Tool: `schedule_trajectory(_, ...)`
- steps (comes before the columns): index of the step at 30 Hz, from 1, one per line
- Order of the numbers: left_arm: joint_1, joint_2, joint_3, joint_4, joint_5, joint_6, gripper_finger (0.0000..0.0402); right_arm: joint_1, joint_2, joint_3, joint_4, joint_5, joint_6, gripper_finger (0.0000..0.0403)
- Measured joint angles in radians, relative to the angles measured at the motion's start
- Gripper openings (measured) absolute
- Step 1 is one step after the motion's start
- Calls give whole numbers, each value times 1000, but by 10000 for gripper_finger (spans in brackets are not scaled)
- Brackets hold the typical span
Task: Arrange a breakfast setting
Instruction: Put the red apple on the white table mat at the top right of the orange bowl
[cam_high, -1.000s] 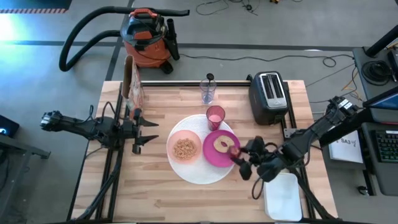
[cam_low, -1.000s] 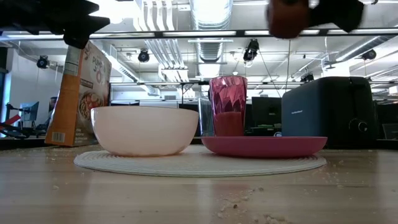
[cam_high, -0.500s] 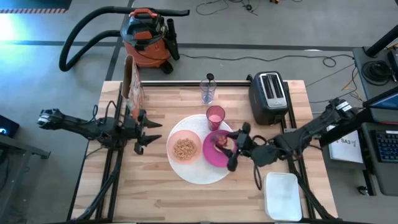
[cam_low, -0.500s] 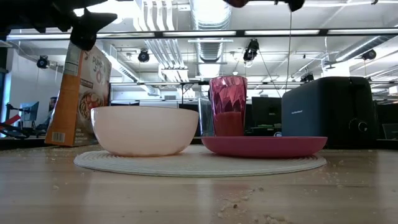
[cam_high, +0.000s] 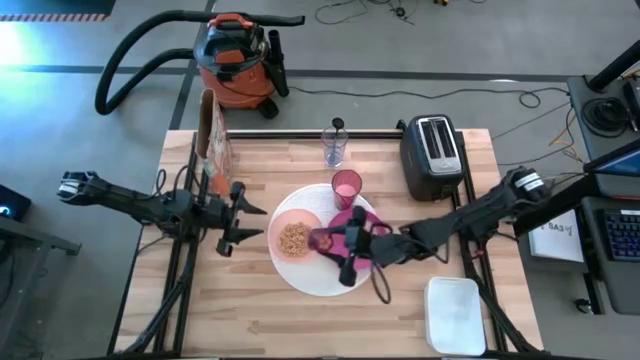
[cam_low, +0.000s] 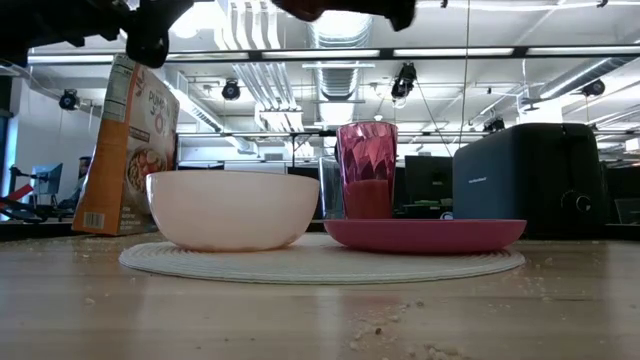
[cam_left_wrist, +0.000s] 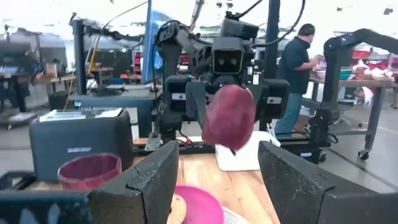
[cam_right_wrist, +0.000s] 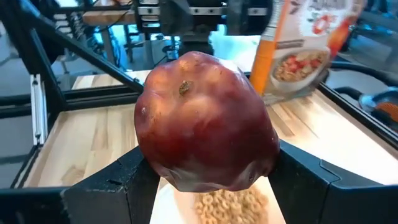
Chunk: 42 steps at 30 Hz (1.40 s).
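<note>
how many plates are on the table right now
1. The large white round placemat lies mid-table under the bowl. The smaller magenta plate sits on its right side, partly hidden by the right gripper holding an apple. None other shows.

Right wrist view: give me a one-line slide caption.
Right gripper holds a dark red apple above the cereal-filled bowl, with the cereal box beyond.

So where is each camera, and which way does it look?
High view: above the table, straight down; both arms show.
Low view: at tabletop height, level across the bowl.
Left wrist view: faces the right gripper with its apple.
Right wrist view: looks past its apple at the cereal box.
Both wrist views share the apple.
</note>
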Motion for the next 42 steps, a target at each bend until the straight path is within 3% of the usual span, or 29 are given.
schedule_trajectory(4, 0, 21, 0, 18, 41, 63, 206, -23, 68, 86, -22, -26, -57, 242)
schedule_trajectory(12, 0, 88, 17, 17, 36, 54, 206, -79, 165, 259, -260, -29, -114, 242)
schedule_trajectory(17, 1, 123, 42, 18, 36, 104, 206, -99, 202, 327, -306, -90, -184, 242)
schedule_trajectory(31, 1, 208, 148, -97, 32, 210, 206, -129, 207, 352, -319, -139, -251, 242)
schedule_trajectory(36, 1, 278, 227, -224, 29, 210, 206, -147, 207, 352, -325, -185, -251, 242)
schedule_trajectory(42, 0, 340, 281, -234, 45, 264, 206, -150, 207, 352, -328, -258, -288, 242)
